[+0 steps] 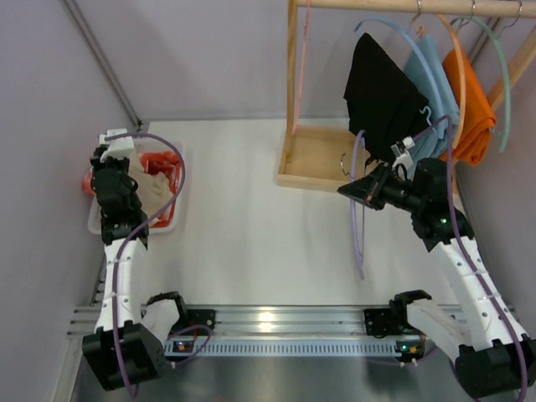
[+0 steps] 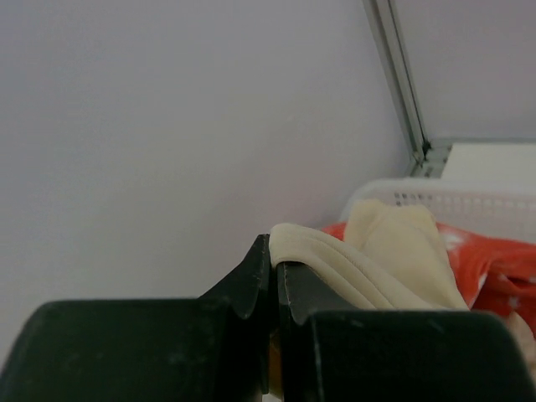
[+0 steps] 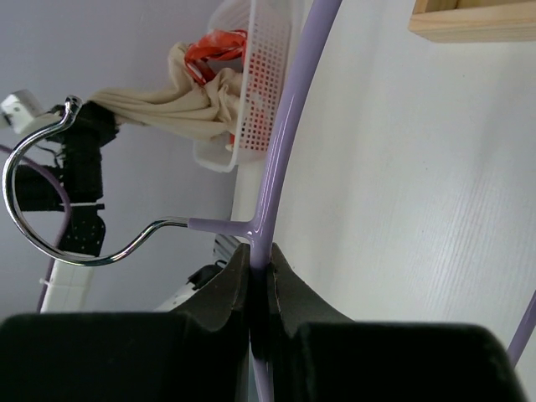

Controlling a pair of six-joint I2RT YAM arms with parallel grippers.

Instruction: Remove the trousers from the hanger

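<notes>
Left arm (image 1: 119,272) hiding part of trousers (image 1: 157,186) in basket (image 1: 167,224). Hanger (image 3: 286,117) running off top edge in right wrist view. Wooden rail (image 1: 402,5) getting cut off at far edge.

No text, label, brand, number or sign is readable in any view.
</notes>
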